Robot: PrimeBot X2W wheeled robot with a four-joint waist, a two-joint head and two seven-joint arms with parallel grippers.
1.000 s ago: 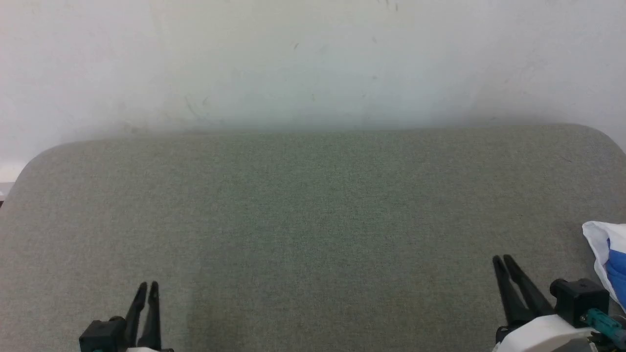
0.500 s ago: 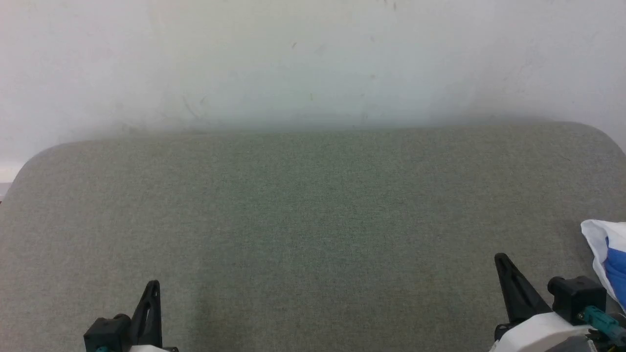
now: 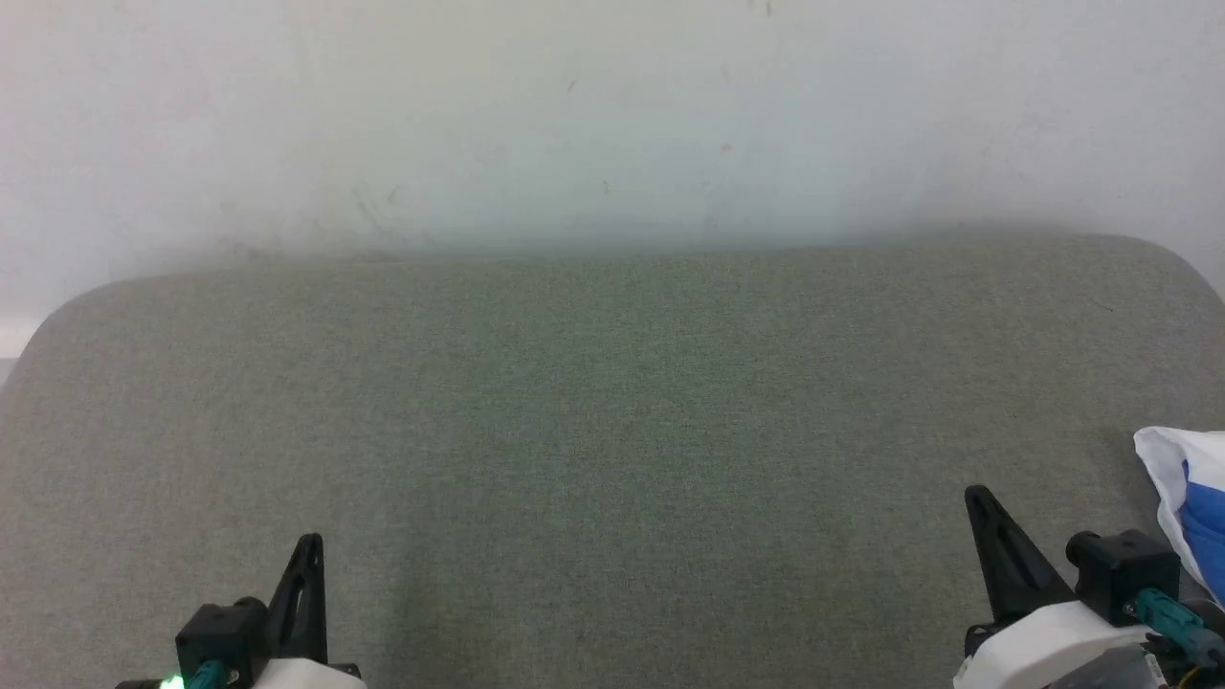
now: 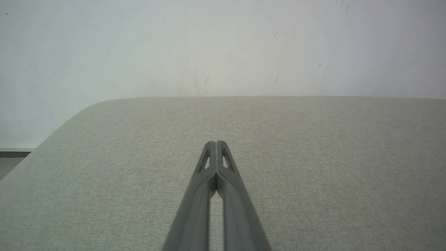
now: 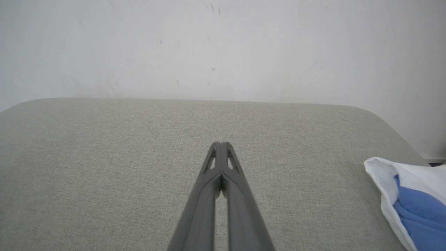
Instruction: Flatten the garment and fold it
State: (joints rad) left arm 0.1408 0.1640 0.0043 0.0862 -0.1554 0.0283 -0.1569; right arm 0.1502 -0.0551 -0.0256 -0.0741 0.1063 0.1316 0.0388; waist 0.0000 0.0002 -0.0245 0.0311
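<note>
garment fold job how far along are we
Nothing looks done: the garment lies bunched at the right edge of the grey padded surface, not spread out. Nothing is in hand either: the left pincer and right pincer are both shut, empty and apart from it. Left to do: grasp it, probably pull it toward the middle, flatten it, then fold.

The left gripper (image 4: 216, 143) and right gripper (image 5: 220, 143) have apparently closed their fingers.
</note>
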